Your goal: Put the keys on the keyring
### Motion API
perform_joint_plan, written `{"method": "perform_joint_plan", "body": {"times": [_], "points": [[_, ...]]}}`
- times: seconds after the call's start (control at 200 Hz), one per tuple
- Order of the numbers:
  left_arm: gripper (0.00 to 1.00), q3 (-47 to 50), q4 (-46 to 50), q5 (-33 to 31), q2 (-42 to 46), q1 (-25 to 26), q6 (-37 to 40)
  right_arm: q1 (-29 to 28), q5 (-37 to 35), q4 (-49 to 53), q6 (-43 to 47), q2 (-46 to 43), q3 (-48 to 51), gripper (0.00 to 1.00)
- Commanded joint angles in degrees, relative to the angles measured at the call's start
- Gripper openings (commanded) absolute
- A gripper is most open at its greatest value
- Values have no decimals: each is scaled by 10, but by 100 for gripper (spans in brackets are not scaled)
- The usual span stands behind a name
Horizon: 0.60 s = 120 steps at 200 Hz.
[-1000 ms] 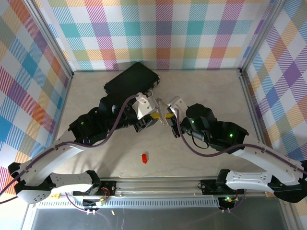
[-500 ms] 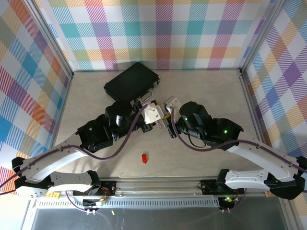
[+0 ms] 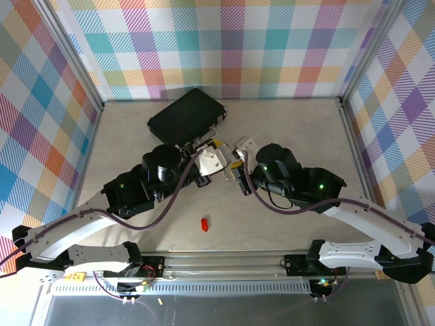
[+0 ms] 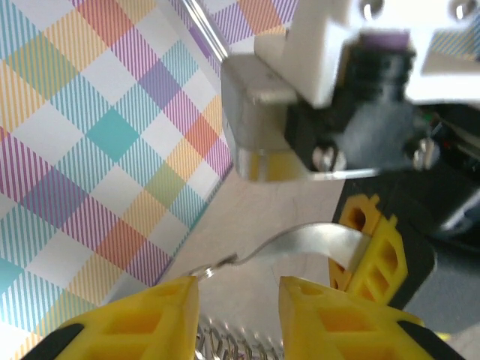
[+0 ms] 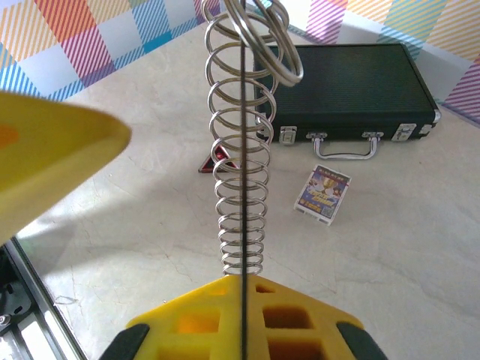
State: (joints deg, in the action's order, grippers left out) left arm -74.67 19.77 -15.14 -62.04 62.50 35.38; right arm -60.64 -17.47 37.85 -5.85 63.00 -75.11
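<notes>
The keys, a tiny red piece [image 3: 204,223], lie alone on the table near the front edge, well apart from both grippers. The keyring [image 5: 241,172] is a flat, curved metal strip with a coiled wire spring, held above mid-table. My right gripper [image 5: 244,289] is shut on the end of its flat strip. My left gripper [image 4: 238,300] faces it, jaws apart, with the strip's curved end [image 4: 300,244] just above the gap and the coils [image 4: 232,341] low between the fingers. In the top view the left gripper [image 3: 223,168] and the right gripper [image 3: 238,170] meet tip to tip.
A black case [image 3: 187,115] lies at the back left of centre. Beside it on the table are a small card deck [image 5: 322,195] and a dark red flat triangle [image 5: 217,159]. Checked walls [image 3: 41,122] enclose the table on three sides.
Both grippers have stayed nearly in place, holding the keyring between them. The red piece has stayed put.
</notes>
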Motion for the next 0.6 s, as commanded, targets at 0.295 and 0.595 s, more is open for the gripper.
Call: {"method": "perform_joint_plan", "body": {"times": [0.295,0.595], "points": [[41,-11,8,-15,-7,4,-3,6,-3,-9,5,-23,2,0],[34,-34,40,-6,-19,4,22,7,7,26,53,-24,-2,0]]}}
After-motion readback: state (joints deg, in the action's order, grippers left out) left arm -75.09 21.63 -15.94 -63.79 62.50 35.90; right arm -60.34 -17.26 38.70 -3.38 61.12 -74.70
